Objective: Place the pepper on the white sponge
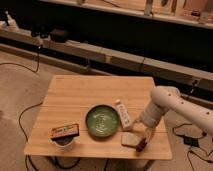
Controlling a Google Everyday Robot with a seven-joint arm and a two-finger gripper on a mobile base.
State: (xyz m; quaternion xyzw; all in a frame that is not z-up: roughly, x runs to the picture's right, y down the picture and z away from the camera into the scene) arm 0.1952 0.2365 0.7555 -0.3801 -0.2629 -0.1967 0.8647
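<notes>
On the tabletop (95, 92), left to right: a labelled tub (65, 134), a green bowl (102, 120), a white bottle (123, 114), then the white sponge (130, 139). My pincer (145, 139) sits at the sponge's right edge with the pepper (141, 145) right there; can't tell if I'm pinching it.

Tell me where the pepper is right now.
In the camera view the pepper sits at the table's front right edge, at the right end of the white sponge, directly under the gripper.

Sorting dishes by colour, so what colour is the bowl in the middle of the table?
Green, glossy bowl, clear in the camera view; gripper is at the table's right front.
</notes>
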